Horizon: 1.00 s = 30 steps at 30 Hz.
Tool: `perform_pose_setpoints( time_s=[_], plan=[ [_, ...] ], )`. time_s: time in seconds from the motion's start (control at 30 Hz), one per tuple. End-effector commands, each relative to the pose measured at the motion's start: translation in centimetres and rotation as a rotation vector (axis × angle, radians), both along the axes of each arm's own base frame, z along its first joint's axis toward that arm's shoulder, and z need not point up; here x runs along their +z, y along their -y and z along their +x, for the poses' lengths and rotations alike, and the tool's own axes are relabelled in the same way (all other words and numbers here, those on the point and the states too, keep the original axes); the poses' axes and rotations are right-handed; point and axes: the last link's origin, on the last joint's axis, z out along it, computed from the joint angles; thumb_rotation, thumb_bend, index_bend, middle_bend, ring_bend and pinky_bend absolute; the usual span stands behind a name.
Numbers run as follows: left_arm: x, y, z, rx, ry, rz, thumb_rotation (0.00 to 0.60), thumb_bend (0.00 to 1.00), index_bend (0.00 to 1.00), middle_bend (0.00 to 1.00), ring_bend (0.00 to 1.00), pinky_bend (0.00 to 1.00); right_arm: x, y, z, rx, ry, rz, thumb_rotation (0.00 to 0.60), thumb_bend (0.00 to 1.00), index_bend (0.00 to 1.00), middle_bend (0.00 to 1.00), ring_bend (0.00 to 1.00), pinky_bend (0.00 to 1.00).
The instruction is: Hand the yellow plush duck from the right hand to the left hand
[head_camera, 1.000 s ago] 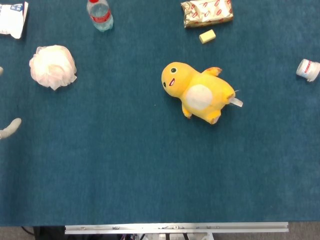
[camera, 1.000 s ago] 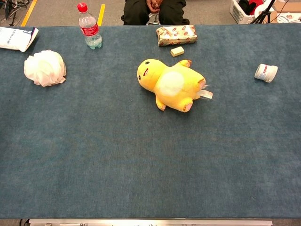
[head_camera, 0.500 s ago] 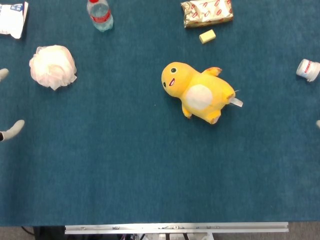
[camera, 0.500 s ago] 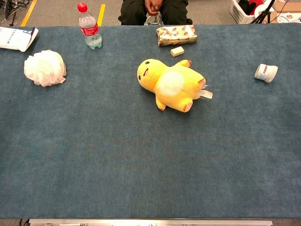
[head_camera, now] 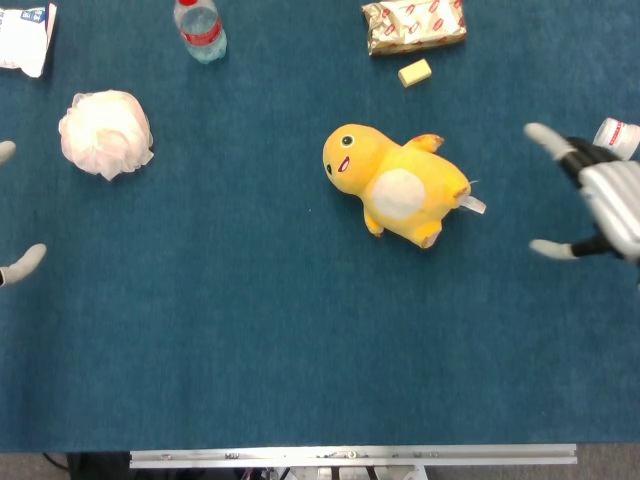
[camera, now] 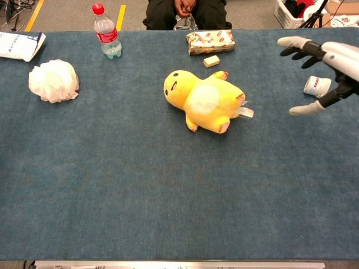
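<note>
The yellow plush duck (head_camera: pixel 400 186) (camera: pixel 205 101) lies on its back in the middle of the blue table, head to the left, white belly up. My right hand (head_camera: pixel 598 192) (camera: pixel 325 66) hovers at the right edge, to the right of the duck and apart from it, with its fingers spread and nothing in it. Of my left hand (head_camera: pixel 12 262) only fingertips show at the left edge of the head view, spread apart, far from the duck; the chest view does not show it.
A white crumpled bag (head_camera: pixel 105 132) lies far left. A water bottle (camera: pixel 105 31), a foil snack pack (camera: pixel 210 41) and a small yellow block (camera: pixel 211 61) sit at the back. A small white jar (camera: pixel 317 86) lies beside my right hand.
My right hand has come into view from the right edge, moving left toward the duck. The left fingertips have shifted slightly. The duck has not moved.
</note>
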Motion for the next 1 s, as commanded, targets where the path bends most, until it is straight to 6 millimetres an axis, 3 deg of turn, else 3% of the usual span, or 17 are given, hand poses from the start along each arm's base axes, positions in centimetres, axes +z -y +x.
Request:
perform_pose_setpoints(
  time_s=[0.03, 0.57, 0.77, 0.83, 1.0],
  plan=[
    [0.2, 0.2, -0.1, 0.002, -0.001, 0.004, 0.600, 0.17, 0.12, 0.07, 0.00, 0.16, -2.2, 1.2, 1.1, 0.022, -0.009, 0.040, 0.600, 0.08, 0.04, 0.14, 0.14, 0.22],
    [1.2, 1.2, -0.9, 0.032, 0.002, 0.023, 0.600, 0.17, 0.12, 0.06, 0.00, 0.16, -10.3, 4.2, 3.0, 0.029, -0.077, 0.099, 0.600, 0.08, 0.04, 0.14, 0.14, 0.22],
    [1.7, 1.5, -1.2, 0.042, 0.003, 0.033, 0.600, 0.17, 0.12, 0.06, 0.00, 0.16, -13.3, 4.8, 4.7, 0.071, -0.091, 0.091, 0.600, 0.10, 0.04, 0.16, 0.14, 0.22],
    [1.7, 1.5, -1.2, 0.044, 0.006, 0.034, 0.600, 0.17, 0.12, 0.06, 0.00, 0.16, -13.9, 5.0, 5.0, 0.090, -0.103, 0.070, 0.600, 0.15, 0.09, 0.20, 0.16, 0.26],
    [1.8, 1.6, -1.2, 0.043, 0.010, 0.035, 0.600, 0.17, 0.12, 0.06, 0.00, 0.16, -15.8, 5.5, 5.8, 0.142, -0.140, -0.029, 0.600, 0.38, 0.41, 0.37, 0.36, 0.49]
  ],
)
